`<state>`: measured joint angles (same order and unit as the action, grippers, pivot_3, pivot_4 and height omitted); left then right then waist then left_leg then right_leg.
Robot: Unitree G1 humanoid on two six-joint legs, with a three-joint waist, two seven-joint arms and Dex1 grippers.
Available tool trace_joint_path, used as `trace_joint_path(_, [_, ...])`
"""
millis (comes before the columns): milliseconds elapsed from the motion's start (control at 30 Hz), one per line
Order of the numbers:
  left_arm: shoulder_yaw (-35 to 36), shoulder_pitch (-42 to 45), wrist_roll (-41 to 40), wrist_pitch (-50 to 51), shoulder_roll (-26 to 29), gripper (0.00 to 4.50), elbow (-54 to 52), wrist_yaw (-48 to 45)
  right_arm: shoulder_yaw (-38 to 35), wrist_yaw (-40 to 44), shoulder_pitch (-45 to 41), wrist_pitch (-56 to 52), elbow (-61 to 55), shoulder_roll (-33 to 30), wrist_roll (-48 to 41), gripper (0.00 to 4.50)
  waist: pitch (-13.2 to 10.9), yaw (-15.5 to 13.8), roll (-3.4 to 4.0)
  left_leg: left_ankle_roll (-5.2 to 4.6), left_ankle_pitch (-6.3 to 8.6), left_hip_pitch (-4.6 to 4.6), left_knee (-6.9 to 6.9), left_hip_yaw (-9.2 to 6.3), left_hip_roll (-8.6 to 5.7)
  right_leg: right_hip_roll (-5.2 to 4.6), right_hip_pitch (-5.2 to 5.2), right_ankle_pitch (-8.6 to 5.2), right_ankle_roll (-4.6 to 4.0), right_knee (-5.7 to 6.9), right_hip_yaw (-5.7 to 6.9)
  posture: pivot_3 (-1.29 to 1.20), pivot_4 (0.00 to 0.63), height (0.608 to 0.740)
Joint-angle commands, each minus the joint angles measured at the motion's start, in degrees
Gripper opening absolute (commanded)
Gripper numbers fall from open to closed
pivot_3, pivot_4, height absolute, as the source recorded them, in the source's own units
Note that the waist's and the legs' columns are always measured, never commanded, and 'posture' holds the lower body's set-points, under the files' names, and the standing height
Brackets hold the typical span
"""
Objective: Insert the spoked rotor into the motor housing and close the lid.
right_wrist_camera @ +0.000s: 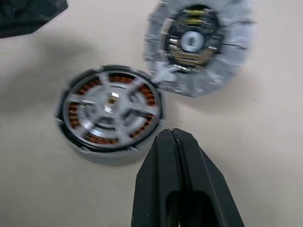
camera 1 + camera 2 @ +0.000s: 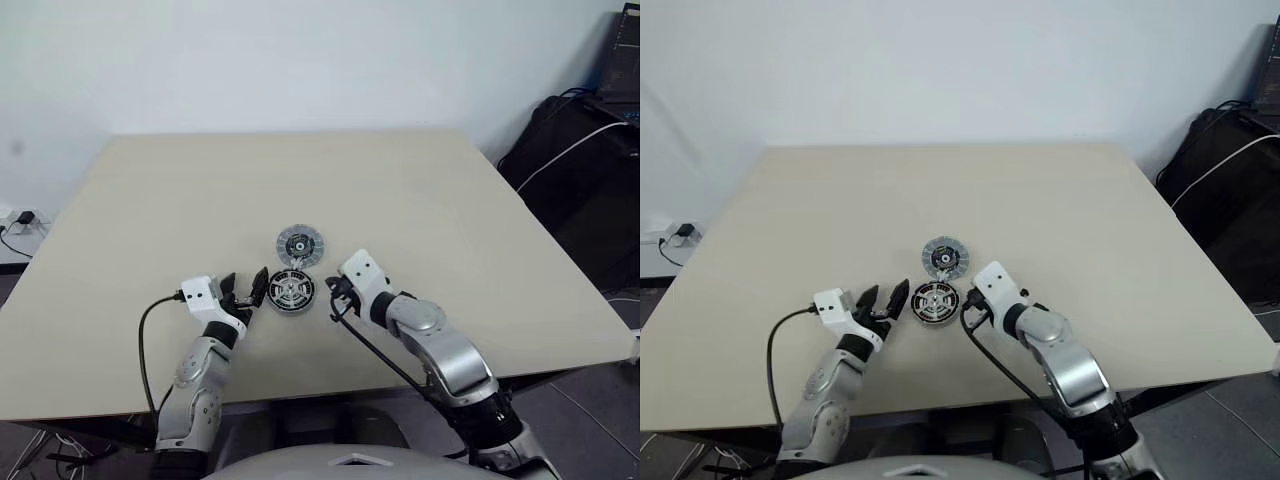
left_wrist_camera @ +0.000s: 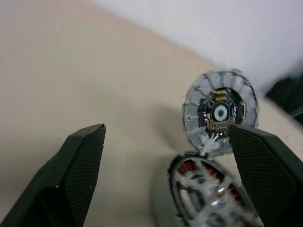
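The spoked rotor (image 1: 111,106) lies inside the motor housing (image 1: 109,153), its silver spokes over the copper windings. This stack (image 2: 291,290) rests near the table's front middle. The lid (image 2: 300,245) lies flat just behind it, dark centre face up, its rim touching the housing's. My left gripper (image 2: 247,290) is open, level with the table, just left of the housing, one fingertip (image 3: 255,156) close to its rim. My right gripper (image 1: 173,135) is shut and empty, its tip right beside the housing's right side.
The beige table (image 2: 150,220) is wide and bare around the parts. Black bags with a white cable (image 2: 580,150) sit on the floor past its right edge. A black cable (image 2: 150,330) loops from my left wrist.
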<state>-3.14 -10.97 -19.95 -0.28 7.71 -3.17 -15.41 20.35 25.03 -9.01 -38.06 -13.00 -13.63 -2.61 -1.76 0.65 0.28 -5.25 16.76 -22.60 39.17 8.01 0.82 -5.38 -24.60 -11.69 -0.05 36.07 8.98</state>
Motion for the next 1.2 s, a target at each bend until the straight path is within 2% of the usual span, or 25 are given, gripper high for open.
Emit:
trace_joint_path(33, [-1.9, -1.3, 5.7, -6.1, 3.4, 4.16, 1.2, -5.2, 1.2, 0.3, -3.5, 3.0, 3.2, 2.3, 0.2, 0.0, 0.0, 0.0, 0.1, 0.0, 0.0, 0.0, -0.01, 0.0, 0.0, -0.01, -0.02, 0.0, 0.0, 0.0, -0.01, 0.0, 0.0, 0.74])
trace_joint_path(100, [-1.6, -1.9, 6.3, -7.2, 4.8, 3.77, 1.6, -7.0, 1.7, 0.4, -4.8, 3.9, 5.5, 3.8, 0.0, 0.0, 0.0, -0.1, 0.1, -0.02, 0.01, -0.02, -0.01, 0.0, -0.01, -0.03, -0.03, 0.0, 0.01, -0.01, -0.01, 0.0, 0.0, 0.74])
trace_joint_path(433, [-1.3, -4.1, 9.5, -9.2, 6.9, 0.46, 1.7, -9.5, 2.7, 1.1, -9.7, 7.7, 16.0, 8.8, 0.3, 0.0, -0.1, 0.0, 0.24, -0.01, 0.01, -0.04, -0.01, 0.02, -0.03, -0.07, -0.02, 0.03, 0.05, -0.01, -0.01, 0.0, 0.0, 0.74])
trace_joint_path(500, [-1.4, -4.4, 9.5, -9.1, 6.7, 0.06, 1.3, -9.6, 2.9, 1.5, -9.7, 8.0, 18.0, 8.9, 0.4, 0.0, -0.1, 0.1, 0.25, -0.01, 0.01, -0.03, -0.02, 0.03, -0.03, -0.06, -0.02, 0.03, 0.05, -0.01, -0.01, 0.0, 0.0, 0.74])
trace_joint_path(667, [-1.6, -4.9, 9.1, -7.2, 6.2, 0.06, 0.5, -9.8, 3.9, 2.1, -10.0, 8.4, 23.0, 9.0, 1.4, 0.0, -0.1, 0.2, 0.32, -0.01, 0.01, 0.0, -0.02, 0.07, -0.03, -0.06, 0.0, 0.04, 0.06, 0.0, -0.03, 0.0, 0.0, 0.74])
trace_joint_path(800, [-2.1, -4.8, 9.4, -6.9, 5.7, 0.06, -0.3, -9.7, 4.6, 4.6, -10.8, 9.0, 21.3, 7.5, 1.8, 0.0, 0.0, 0.2, 0.38, 0.03, -0.02, 0.08, -0.01, 0.09, -0.02, -0.06, 0.02, 0.04, 0.08, 0.03, -0.03, 0.0, 0.0, 0.74])
trace_joint_path(900, [-2.5, -4.5, 9.8, -6.8, 5.6, 0.06, -0.8, -9.6, 5.9, 9.5, -11.8, 8.1, 16.2, 3.9, 1.7, 0.0, 0.0, 0.1, 0.42, 0.03, -0.01, 0.07, 0.0, 0.09, -0.02, -0.08, 0.01, 0.05, 0.08, 0.05, -0.04, 0.0, 0.0, 0.74])
trace_joint_path(1000, [-2.9, -4.2, 10.2, -6.6, 5.4, 0.06, -0.7, -9.6, 9.4, 19.4, -14.3, 6.9, 9.6, -3.3, 1.1, 0.0, -0.1, 0.0, 0.46, -0.05, 0.02, 0.02, 0.02, 0.09, -0.04, -0.1, -0.02, 0.05, 0.08, 0.03, -0.04, 0.0, 0.0, 0.74])
trace_joint_path(1100, [-3.4, -3.9, 10.5, -5.7, 5.1, 0.0, -1.1, -9.5, 13.7, 27.4, -17.7, 7.3, 6.1, -9.6, 2.5, 0.61, -0.1, 0.0, 0.47, -0.12, 0.06, 0.02, 0.04, 0.09, -0.04, -0.13, -0.03, 0.05, 0.08, 0.02, 0.0, 0.0, 0.0, 0.74])
trace_joint_path(1200, [-3.8, -3.7, 10.6, -4.6, 4.8, 0.0, -2.1, -9.3, 18.3, 32.4, -21.3, 8.9, 5.2, -13.7, 5.9, 1.59, -0.1, 0.0, 0.43, -0.15, 0.07, 0.04, 0.05, 0.07, -0.02, -0.13, 0.0, 0.04, 0.07, 0.02, 0.08, 0.0, 0.0, 0.74])
